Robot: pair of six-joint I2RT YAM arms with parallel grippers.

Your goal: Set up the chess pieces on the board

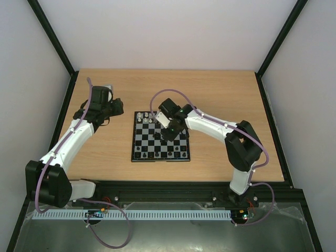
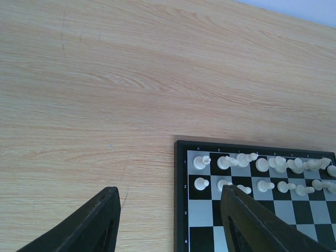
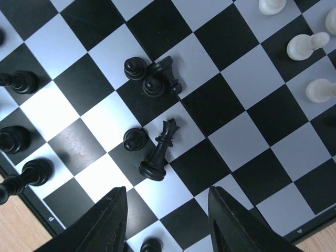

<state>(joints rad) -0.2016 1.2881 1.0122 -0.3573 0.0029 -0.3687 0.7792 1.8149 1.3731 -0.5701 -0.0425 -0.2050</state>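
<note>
Right wrist view shows our right fingers (image 3: 107,226) spread and empty over the board (image 3: 210,105), just below a tall black piece (image 3: 159,152) that seems tipped over at lower centre. Our left fingers (image 2: 94,226) hang parted, empty, over the table (image 2: 105,79). Next we should grip that piece and stand it on its home square.

Top camera overlooks the whole bench (image 1: 220,94). Left wrist eyes the board (image 2: 202,215) corner obliquely; right wrist hangs close above.
</note>
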